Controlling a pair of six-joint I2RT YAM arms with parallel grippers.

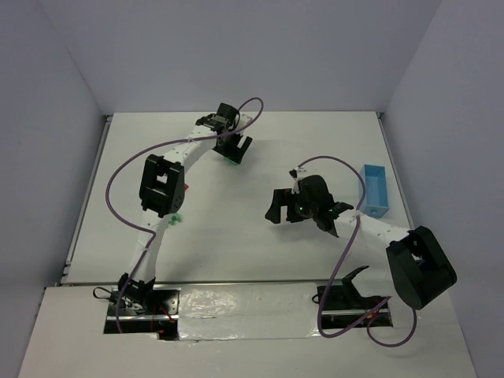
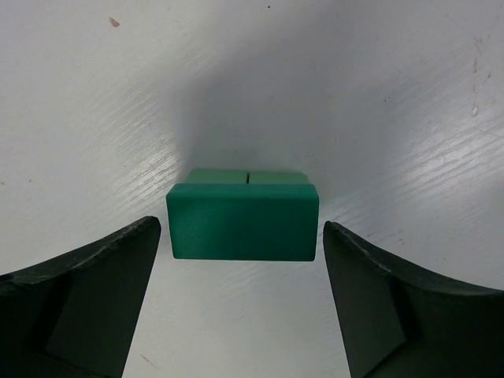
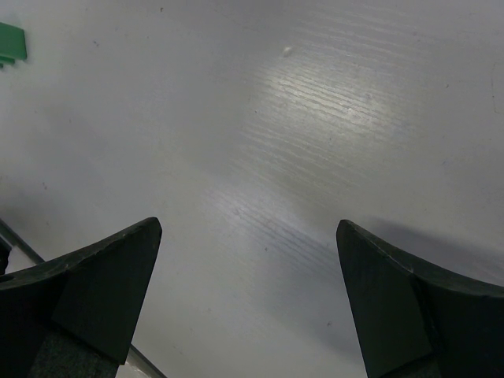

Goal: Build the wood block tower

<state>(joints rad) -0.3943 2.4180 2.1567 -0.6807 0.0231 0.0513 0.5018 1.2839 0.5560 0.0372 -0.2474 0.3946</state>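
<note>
**A:** Where the left wrist cam looks down, we see the wood block tower (image 1: 231, 158) so far: one green brick (image 2: 242, 224) laid flat across two green blocks (image 2: 216, 176), with the seam between those two showing at the back

**B:** Where on the table?

**A:** Far middle of the white table (image 1: 260, 244), right under the left gripper (image 1: 234, 148). We also have a small green piece (image 1: 179, 216) and a red bit (image 1: 187, 187) by the left arm's elbow, partly hidden and well apart from the stack

**B:** Left jaws?

**A:** Spread, with one finger (image 2: 87, 299) each side of the brick. Table shows in both gaps, no contact

**B:** Right side?

**A:** Right gripper (image 3: 248, 228) hangs over bare table, mid-right, jaws spread wide with nothing between them. Its cam catches a green edge (image 3: 12, 43) top-left; we can't tell which piece. Light blue tray (image 1: 375, 189) sits near it, toward the table's right edge
</note>
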